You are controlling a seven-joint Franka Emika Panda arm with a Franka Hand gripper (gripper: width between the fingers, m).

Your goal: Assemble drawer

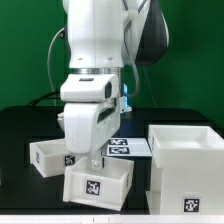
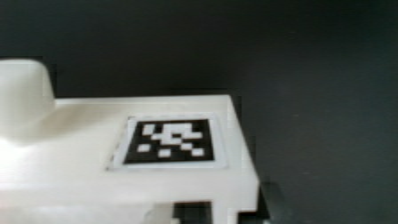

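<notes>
The drawer lay in three loose parts on the black table [image 1: 25, 200]. The nearer tray [image 1: 112, 178] sat at the front, in the middle of the exterior view, its square marker [image 1: 93, 187] facing the camera. The gripper [image 1: 95, 160] stood directly over this tray, pointing straight down, with its fingers reaching the tray's rear edge. The fingertips were clamped on the tray wall.

The second tray [image 1: 45, 155] lay behind it, toward the exterior view's left, near the first but apart from it, and bore a small marker [image 1: 70, 159] on the wall that faced the camera. The tall square casing [image 1: 185, 160] stood upright at the exterior view's right, well apart from the gripper, open at the top, with a marker [image 1: 192, 198] low on its front wall. The marker board [image 1: 128, 148] lay flat on the table behind the nearer tray, between the arm and the casing.

The wrist view showed a white plastic surface [image 2: 71, 150] close up, carrying a blurred black-and-white marker [image 2: 175, 142], with the dark table [image 2: 302, 60] beyond it. A rounded white shape [image 2: 25, 95] rose at its edge, too blurred to identify
</notes>
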